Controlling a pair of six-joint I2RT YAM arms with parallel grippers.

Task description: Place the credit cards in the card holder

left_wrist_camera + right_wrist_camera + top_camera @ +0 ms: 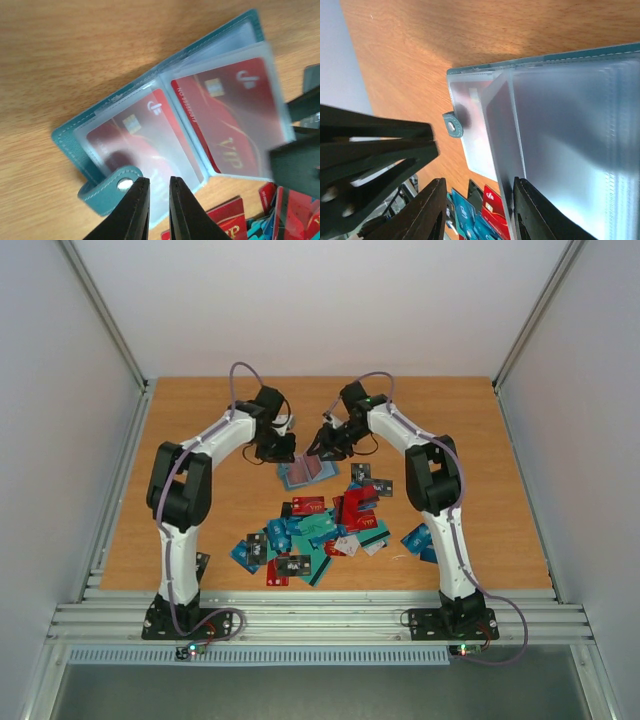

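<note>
The card holder lies open on the table, its teal cover underneath and clear sleeves on top. Two sleeves each hold a red card. My left gripper hovers over the near left sleeve beside the snap strap, open by a narrow gap with nothing in it. My right gripper is partly open, and one finger touches a raised clear sleeve leaf. The loose credit cards form a pile of red, teal, blue and black just in front of the holder.
The wooden table is boxed in by white walls, with a metal rail at the near edge. A few cards lie apart by the right arm. Both grippers hang close together over the holder.
</note>
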